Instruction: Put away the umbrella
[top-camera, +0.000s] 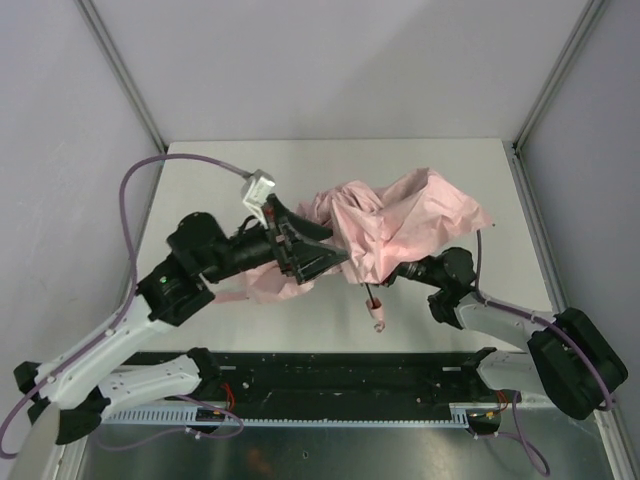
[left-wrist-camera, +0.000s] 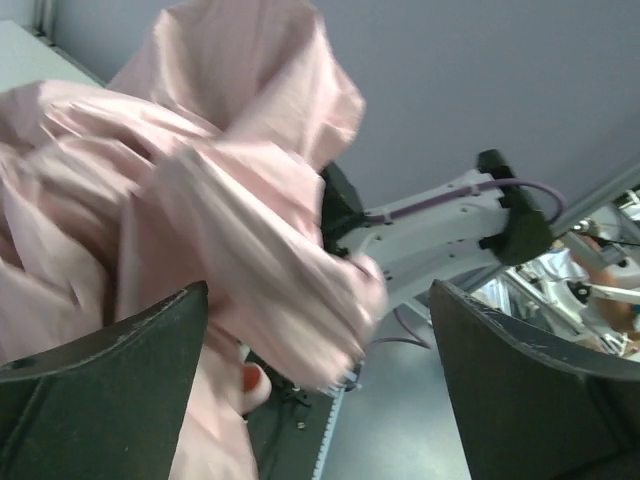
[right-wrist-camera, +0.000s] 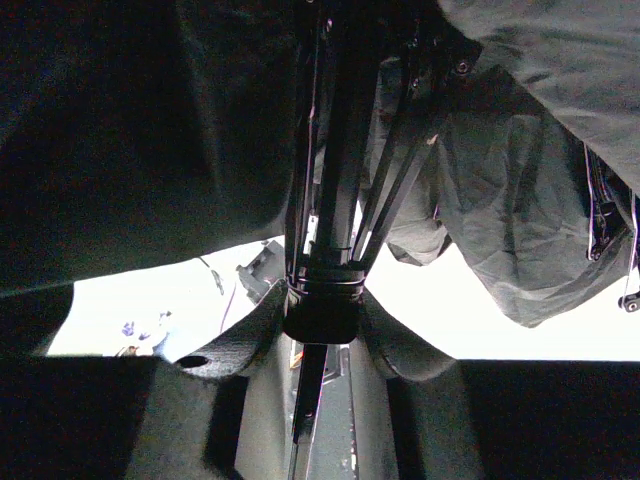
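Top external view: the umbrella sits mid-frame over the worktop. Its pink canopy is crumpled & half collapsed, spreading to upper right. The small pink handle pokes toward the lower edge on the thin dark shaft. In right wrist view the right hand is pinched on the shaft at a black collar, w/ ribs fanning above it. The left hand is spread wide, fingers well apart; loose fabric bulges b/w them but isn't clamped.

Handling, prob.: the whole thing is light. Canopy is soft, slippery, won't keep shape, so gripping cloth alone gives little control. Ribs are thin & bend easily, so avoid squeezing them. Best holds are the stiff shaft or handle, then bunch the folds in toward the shaft.
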